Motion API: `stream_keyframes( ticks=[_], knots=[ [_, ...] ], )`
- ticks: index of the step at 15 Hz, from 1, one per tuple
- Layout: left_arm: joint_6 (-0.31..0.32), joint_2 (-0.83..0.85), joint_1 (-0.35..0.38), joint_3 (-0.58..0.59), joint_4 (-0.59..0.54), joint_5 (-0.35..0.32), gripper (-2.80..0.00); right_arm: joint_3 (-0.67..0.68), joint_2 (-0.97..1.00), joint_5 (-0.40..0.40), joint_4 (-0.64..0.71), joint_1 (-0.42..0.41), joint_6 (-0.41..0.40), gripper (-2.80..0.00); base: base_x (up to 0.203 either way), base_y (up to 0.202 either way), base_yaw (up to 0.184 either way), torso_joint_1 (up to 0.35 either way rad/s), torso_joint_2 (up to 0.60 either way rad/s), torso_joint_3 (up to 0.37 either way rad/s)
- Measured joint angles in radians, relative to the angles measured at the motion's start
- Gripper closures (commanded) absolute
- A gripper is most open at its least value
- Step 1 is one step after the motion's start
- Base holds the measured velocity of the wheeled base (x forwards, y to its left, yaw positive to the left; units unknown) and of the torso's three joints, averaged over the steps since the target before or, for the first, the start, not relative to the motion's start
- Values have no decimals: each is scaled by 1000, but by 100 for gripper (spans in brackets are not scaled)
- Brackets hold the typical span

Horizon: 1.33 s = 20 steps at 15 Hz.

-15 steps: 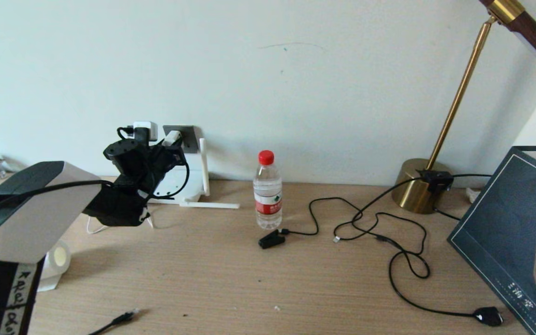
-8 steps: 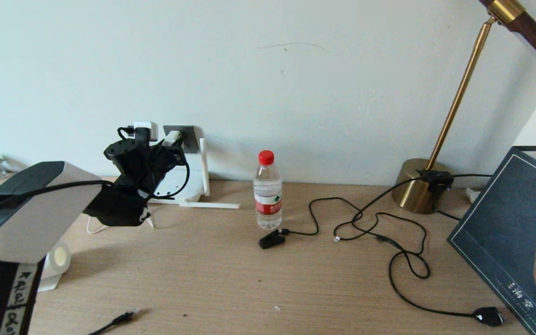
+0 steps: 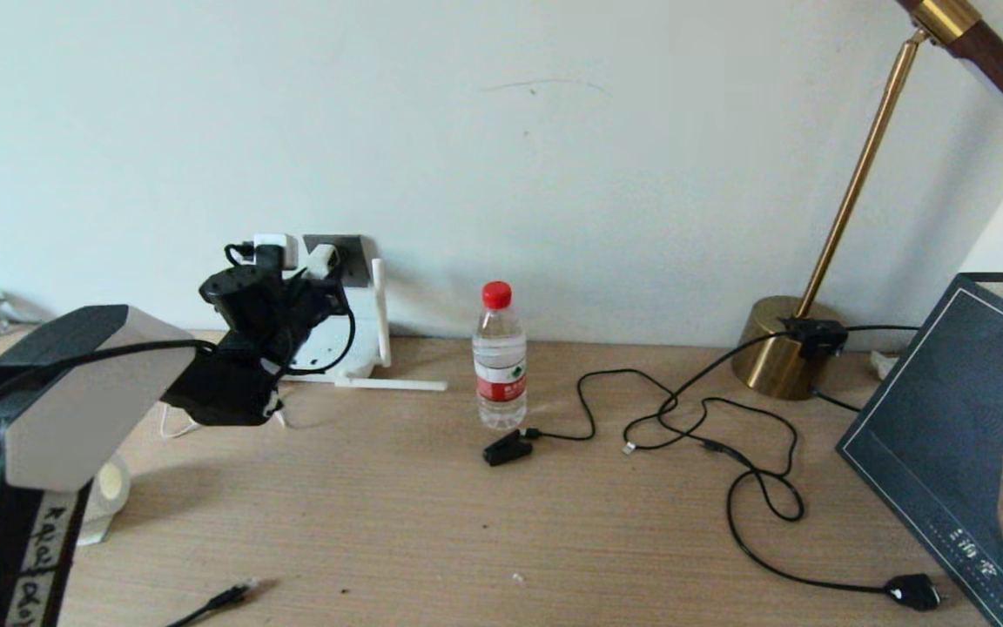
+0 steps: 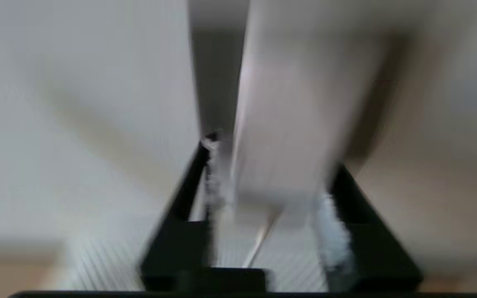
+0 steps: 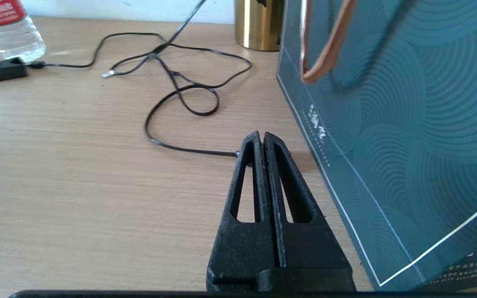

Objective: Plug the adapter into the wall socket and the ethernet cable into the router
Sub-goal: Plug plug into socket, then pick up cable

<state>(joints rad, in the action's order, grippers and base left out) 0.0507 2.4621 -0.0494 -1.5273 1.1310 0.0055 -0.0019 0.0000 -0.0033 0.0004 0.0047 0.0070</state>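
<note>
My left gripper [image 3: 314, 261] is up at the wall socket [image 3: 346, 258], the dark grey plate on the pale wall at the far left of the tabletop [image 3: 432, 514]. In the left wrist view my fingers [image 4: 333, 231] stand on either side of the adapter [image 4: 282, 124], the white block pressed against the wall; the picture is smeared, so I cannot tell whether they touch its sides or stand just clear of it. From the head view the adapter [image 3: 322, 259] sits at the socket plate.

Against the view of a second ago, my left arm has drawn back a little from the wall, and the adapter has stayed at the socket rather than coming away with me.

The router [image 3: 340, 344] leans against the wall just below the socket, one antenna upright beside the plate and another lying along the tabletop. The ethernet cable [image 3: 221, 599] ends near the front edge, well apart from the router.

My right gripper [image 5: 262, 138] rests low over the light wood tabletop, fingers [image 5: 251, 178] pressed together and empty, beside a dark teal paper bag [image 5: 391, 124]. A water bottle [image 3: 500, 357], a black cable with a clip end [image 3: 507, 448], a looping lamp cord [image 3: 758, 501] and a brass lamp base [image 3: 771, 353] fill the rest.
</note>
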Motion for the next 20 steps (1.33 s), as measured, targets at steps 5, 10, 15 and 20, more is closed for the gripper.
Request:
stream_keyframes(
  ticks=[5, 10, 15, 20],
  knots=[
    [-3, 10, -2, 1, 7, -7, -280, 0, 0, 0, 0, 0, 0, 0, 0, 0, 0, 0, 0, 0],
    [-3, 10, 0, 0, 13, -7, -280, 0, 0, 0, 0, 0, 0, 0, 0, 0, 0, 0, 0, 0],
    [-3, 10, -1, 5, 32, -5, -280, 0, 0, 0, 0, 0, 0, 0, 0, 0, 0, 0, 0, 0],
    [-5, -25, -8, 80, 81, -10, -280, 0, 0, 0, 0, 2, 1, 0, 0, 0, 0, 0, 0, 0]
  ],
)
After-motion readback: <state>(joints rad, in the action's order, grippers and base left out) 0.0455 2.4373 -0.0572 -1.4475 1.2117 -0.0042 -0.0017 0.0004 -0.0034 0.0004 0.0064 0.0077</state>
